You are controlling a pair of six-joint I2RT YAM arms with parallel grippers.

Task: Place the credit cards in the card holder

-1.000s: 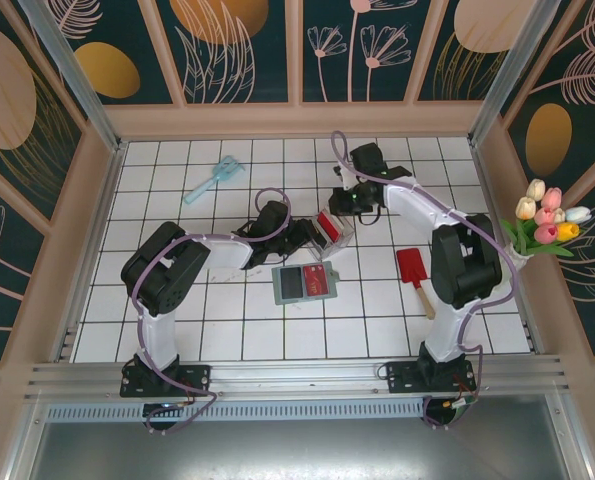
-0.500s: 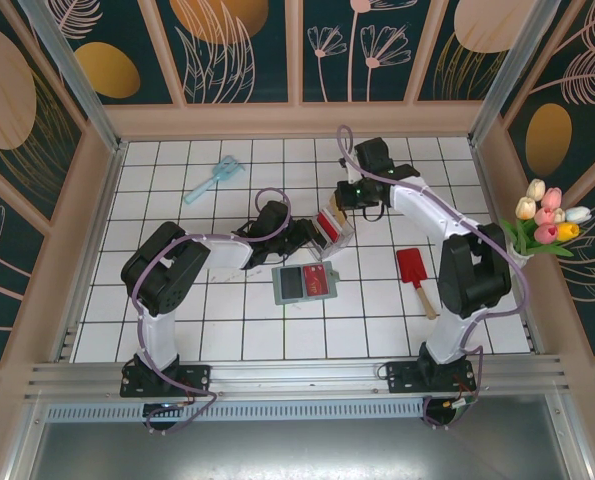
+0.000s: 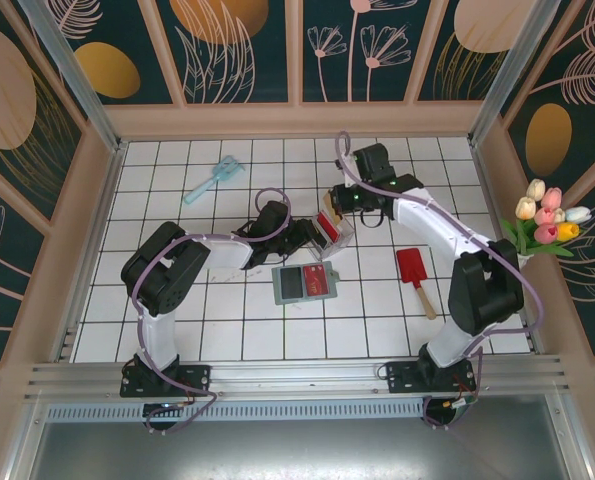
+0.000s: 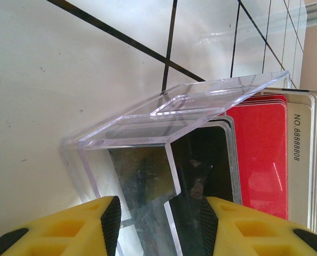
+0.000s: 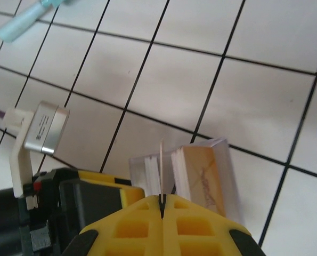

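Note:
A clear plastic box stands tilted on the tiles with the credit cards in it: red, black and whitish ones. My left gripper is shut on the box's near end, one pad on each side; from above it lies left of the box. My right gripper is shut on one thin card, seen edge-on, right over the box, between a whitish stack and a tan-orange card. From above, the right gripper hangs just behind the box. The sage-green card holder lies flat in front of the box.
A red scoop with a wooden handle lies to the right. A light-blue brush lies at the back left. Tulips stand at the right wall. The left wrist's camera block sits close to my right fingers.
The right arm has risen a little and its jaws have closed on a single card. The left arm and the box have not moved.

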